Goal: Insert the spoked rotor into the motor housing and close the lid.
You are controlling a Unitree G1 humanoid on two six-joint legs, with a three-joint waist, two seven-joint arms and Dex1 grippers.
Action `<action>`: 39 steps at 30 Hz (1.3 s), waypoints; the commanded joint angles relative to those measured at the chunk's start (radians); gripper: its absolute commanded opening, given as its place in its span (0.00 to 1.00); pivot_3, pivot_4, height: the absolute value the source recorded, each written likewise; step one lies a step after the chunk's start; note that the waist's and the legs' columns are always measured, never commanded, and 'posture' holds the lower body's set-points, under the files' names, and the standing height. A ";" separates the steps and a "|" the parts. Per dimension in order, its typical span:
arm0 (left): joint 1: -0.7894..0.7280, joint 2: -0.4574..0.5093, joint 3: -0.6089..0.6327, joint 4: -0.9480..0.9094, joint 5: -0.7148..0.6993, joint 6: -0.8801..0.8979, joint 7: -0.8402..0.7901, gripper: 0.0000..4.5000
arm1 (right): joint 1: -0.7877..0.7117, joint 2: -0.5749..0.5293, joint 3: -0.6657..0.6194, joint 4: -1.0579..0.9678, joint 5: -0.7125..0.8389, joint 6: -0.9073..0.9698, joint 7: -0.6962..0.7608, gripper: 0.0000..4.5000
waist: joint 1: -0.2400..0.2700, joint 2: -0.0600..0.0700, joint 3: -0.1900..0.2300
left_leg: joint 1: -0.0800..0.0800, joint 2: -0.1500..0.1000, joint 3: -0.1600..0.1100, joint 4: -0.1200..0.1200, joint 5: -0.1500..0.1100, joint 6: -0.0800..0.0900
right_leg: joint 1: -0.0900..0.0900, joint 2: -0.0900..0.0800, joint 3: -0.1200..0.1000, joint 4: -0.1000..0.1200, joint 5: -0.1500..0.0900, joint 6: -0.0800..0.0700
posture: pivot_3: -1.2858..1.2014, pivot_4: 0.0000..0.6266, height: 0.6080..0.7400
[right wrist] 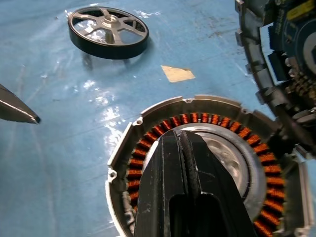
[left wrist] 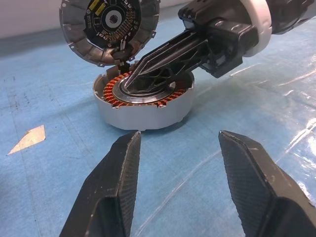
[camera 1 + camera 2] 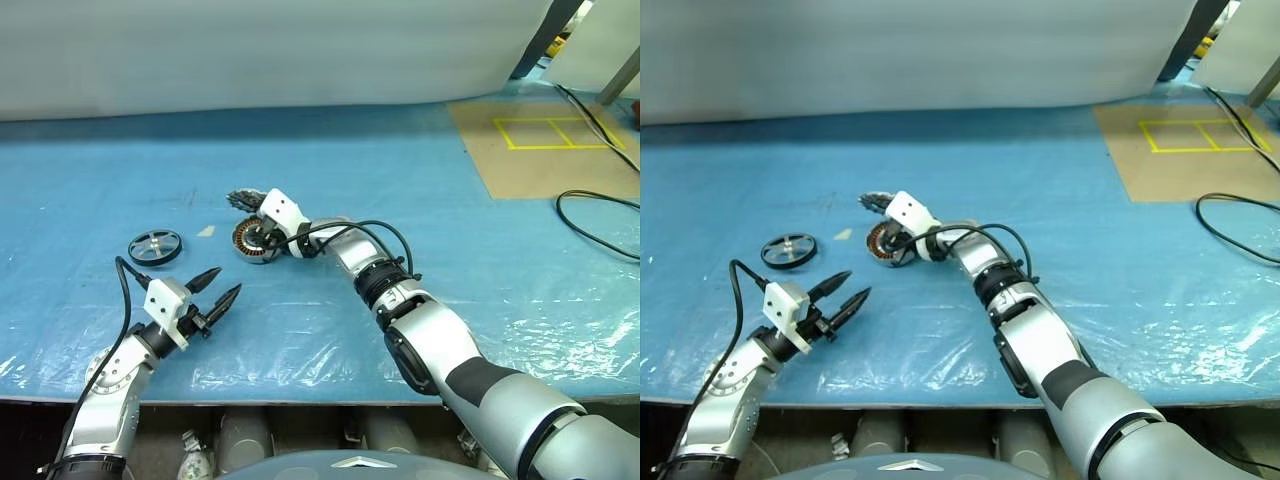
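The motor housing (image 3: 247, 243) lies on the blue sheet with its copper windings (image 1: 148, 143) showing around a silver hub. Its lid (image 2: 108, 27) stands tilted up at the housing's far rim, dark toothed face toward me. My right gripper (image 1: 180, 139) is shut with nothing between its fingers; its tips sit over the hub, at or just above its surface. The spoked rotor (image 3: 155, 246) lies flat to the left of the housing, with nothing touching it. My left gripper (image 3: 216, 288) hovers open and empty, nearer me than the housing and pointing toward it.
A small tan tape scrap (image 3: 205, 231) lies between rotor and housing. At the far right are a brown board with yellow tape lines (image 3: 545, 140) and a black cable (image 3: 600, 230). A pale sheet (image 3: 260, 50) rises along the back. The table's front edge (image 3: 300, 398) is close.
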 commanded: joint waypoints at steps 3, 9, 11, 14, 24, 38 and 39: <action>-0.014 0.003 0.001 0.002 0.009 -0.031 -0.003 0.57 | 0.017 0.028 -0.095 -0.049 0.114 0.085 0.010 0.01 | 0.001 0.000 0.000 | 0.000 0.000 0.000 0.000 0.000 0.000 | 0.000 0.000 0.000 0.000 0.000 0.000 | 0.52 0.24 1.00; -0.022 0.003 0.003 0.009 0.012 -0.035 0.000 0.57 | -0.001 0.024 -0.119 -0.091 0.142 0.033 -0.001 0.01 | 0.000 0.000 0.000 | -0.002 0.000 0.000 0.000 0.000 0.000 | -0.002 0.000 0.000 -0.001 0.000 0.000 | 0.52 0.24 1.00; -0.027 0.003 0.005 0.011 0.014 -0.035 0.003 0.57 | 0.006 0.011 -0.078 -0.095 0.097 -0.021 -0.005 0.01 | 0.000 0.000 0.000 | -0.002 0.000 0.000 -0.001 0.000 0.000 | -0.002 0.000 0.000 -0.001 0.000 0.000 | 0.52 0.24 1.00; -0.028 0.004 0.005 0.011 0.016 -0.035 0.005 0.57 | 0.032 0.001 -0.015 -0.098 0.039 -0.076 -0.008 0.01 | -0.001 0.000 0.000 | -0.002 0.000 0.000 -0.001 0.000 -0.001 | -0.002 0.000 0.000 -0.001 0.000 0.000 | 0.52 0.24 1.00; -0.029 -0.005 0.018 -0.003 0.004 -0.023 0.026 0.57 | 0.058 0.012 0.021 -0.123 0.018 -0.098 -0.009 0.01 | -0.001 0.000 0.000 | -0.002 0.000 0.000 -0.001 0.000 -0.001 | -0.002 0.000 0.000 -0.001 0.000 0.000 | 0.52 0.24 1.00; -0.038 0.193 0.127 0.004 -0.104 0.073 -0.124 0.57 | 0.128 -0.041 0.050 -0.326 0.065 -0.046 0.163 0.01 | 0.000 0.000 0.000 | -0.002 0.000 0.000 -0.002 0.000 0.000 | -0.002 0.000 0.000 -0.001 0.000 0.000 | 0.52 0.24 1.00; -0.050 0.219 0.140 0.023 -0.109 0.077 -0.141 0.57 | 0.129 -0.042 0.051 -0.328 0.066 -0.045 0.163 0.01 | 0.000 0.000 0.000 | -0.002 0.000 0.000 -0.002 0.000 0.000 | -0.002 0.000 0.000 -0.001 0.000 0.000 | 0.52 0.24 1.00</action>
